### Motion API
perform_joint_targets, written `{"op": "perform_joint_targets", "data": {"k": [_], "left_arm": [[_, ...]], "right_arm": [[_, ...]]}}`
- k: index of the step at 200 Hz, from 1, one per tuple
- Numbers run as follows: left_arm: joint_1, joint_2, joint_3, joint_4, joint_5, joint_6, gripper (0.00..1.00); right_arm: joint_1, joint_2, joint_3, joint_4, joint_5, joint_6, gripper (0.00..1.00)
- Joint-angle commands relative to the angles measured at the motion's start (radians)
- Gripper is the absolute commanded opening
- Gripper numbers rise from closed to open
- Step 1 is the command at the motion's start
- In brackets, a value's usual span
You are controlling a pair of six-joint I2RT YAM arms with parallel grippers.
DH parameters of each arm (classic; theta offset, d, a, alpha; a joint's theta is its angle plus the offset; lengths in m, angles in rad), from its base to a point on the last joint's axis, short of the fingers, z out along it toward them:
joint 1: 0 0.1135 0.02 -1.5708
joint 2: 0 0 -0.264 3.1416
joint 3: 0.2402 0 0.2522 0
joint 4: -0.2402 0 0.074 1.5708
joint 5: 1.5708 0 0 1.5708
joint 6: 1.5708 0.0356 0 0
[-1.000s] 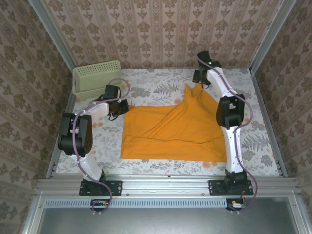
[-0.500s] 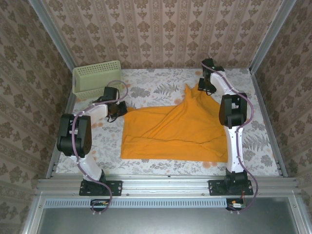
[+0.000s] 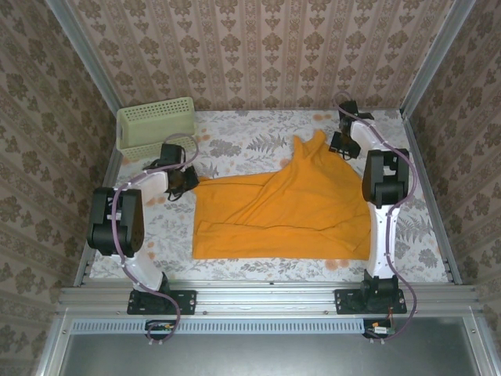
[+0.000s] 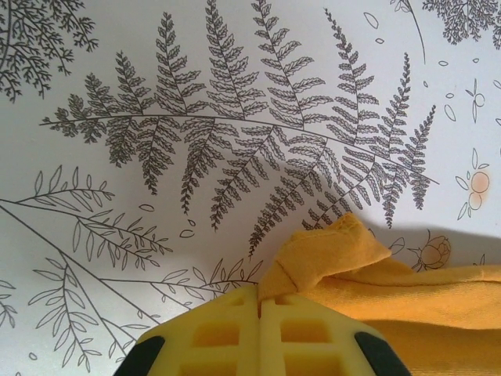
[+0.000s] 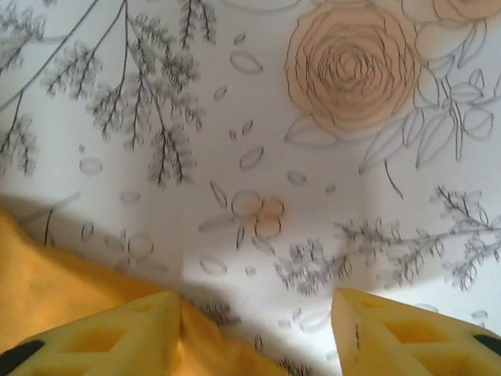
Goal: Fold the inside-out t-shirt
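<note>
The orange-yellow soft cloth t-shirt (image 3: 282, 211) lay rumpled across the fern-printed tabletop (image 3: 250, 137), its far right corner peaked. The left claw (image 4: 260, 304) was clenched on the shirt's left corner; the right claw (image 5: 257, 313) stood released, jaws apart, cloth beside one finger. Spreading flat seemed the step in hand; next, the right claw likely needed a fresh grip to draw it taut

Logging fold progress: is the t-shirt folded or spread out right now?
Mostly spread: the t-shirt lies wide on the table, wrinkled, one corner pinched in the shut left pincer.
</note>
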Motion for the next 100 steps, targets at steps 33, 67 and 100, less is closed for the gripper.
{"op": "perform_joint_targets", "data": {"k": [33,67,100], "left_arm": [[0.008,-0.022,-0.004,-0.004,-0.010,-0.022,0.00],[0.020,-0.054,-0.048,-0.013,-0.048,-0.049,0.00],[0.037,-0.075,-0.107,-0.002,-0.052,-0.079,0.00]], "right_arm": [[0.039,-0.004,0.029,-0.013,-0.019,-0.050,0.65],[0.022,0.125,0.209,-0.204,0.106,0.017,0.61],[-0.019,0.108,0.168,-0.231,0.156,0.095,0.55]]}}
